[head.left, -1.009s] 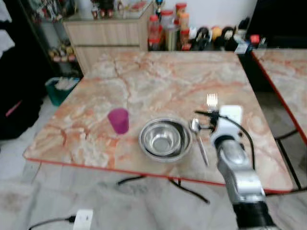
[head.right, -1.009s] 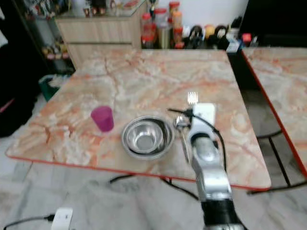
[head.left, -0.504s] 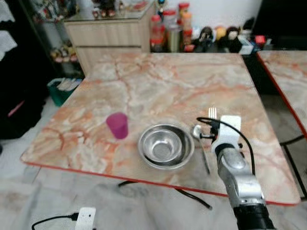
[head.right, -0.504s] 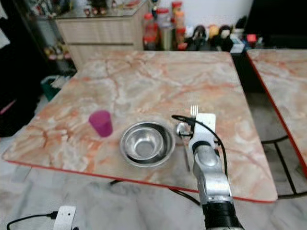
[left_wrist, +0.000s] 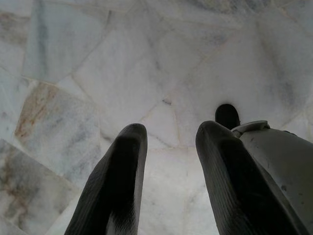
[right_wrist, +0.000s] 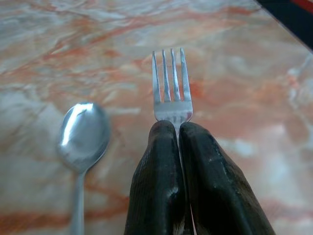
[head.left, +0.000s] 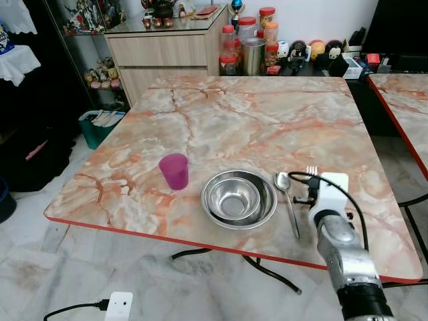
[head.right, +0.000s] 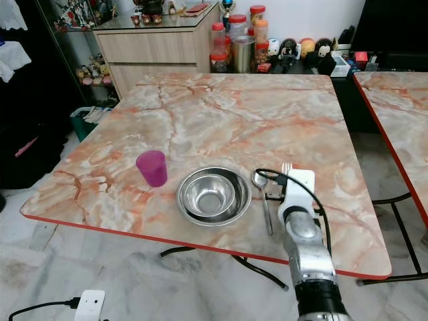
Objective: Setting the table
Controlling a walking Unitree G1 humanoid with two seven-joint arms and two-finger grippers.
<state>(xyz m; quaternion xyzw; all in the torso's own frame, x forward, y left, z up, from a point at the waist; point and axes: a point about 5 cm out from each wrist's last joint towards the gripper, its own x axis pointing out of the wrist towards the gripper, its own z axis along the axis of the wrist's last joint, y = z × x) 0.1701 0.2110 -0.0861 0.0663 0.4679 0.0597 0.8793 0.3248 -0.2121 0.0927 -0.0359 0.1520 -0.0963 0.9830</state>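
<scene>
1. A square marble table (head.left: 267, 114) with orange veining and a red edge stands on a pale marble floor (head.left: 40, 267); behind it a wooden cabinet (head.left: 167, 53) and a row of jars and bottles (head.left: 251, 47) line the wall.
2. A nested pair of stainless steel bowls (head.left: 239, 198) sits near the table's front edge, with nothing inside the inner one.
3. A purple plastic cup (head.left: 174, 171) stands upright to the robot's left of the bowls, apart from them; what it holds cannot be told.
4. A spoon (head.left: 287, 207) lies just beside the bowls on their right, bowl end pointing away from the robot.
5. The right gripper (right_wrist: 180, 129) has its fingers pressed together on the handle of a fork (right_wrist: 170, 85), tines pointing away, over the table just right of the spoon.
6. The left gripper (left_wrist: 168, 142) hangs idle over the floor, fingers apart.
7. Compared with a second ago, the camera has turned slightly and sharpened; the fork's tines now sit nearer the front edge, level with the spoon's bowl end, and cup, bowls and spoon lie as before.
</scene>
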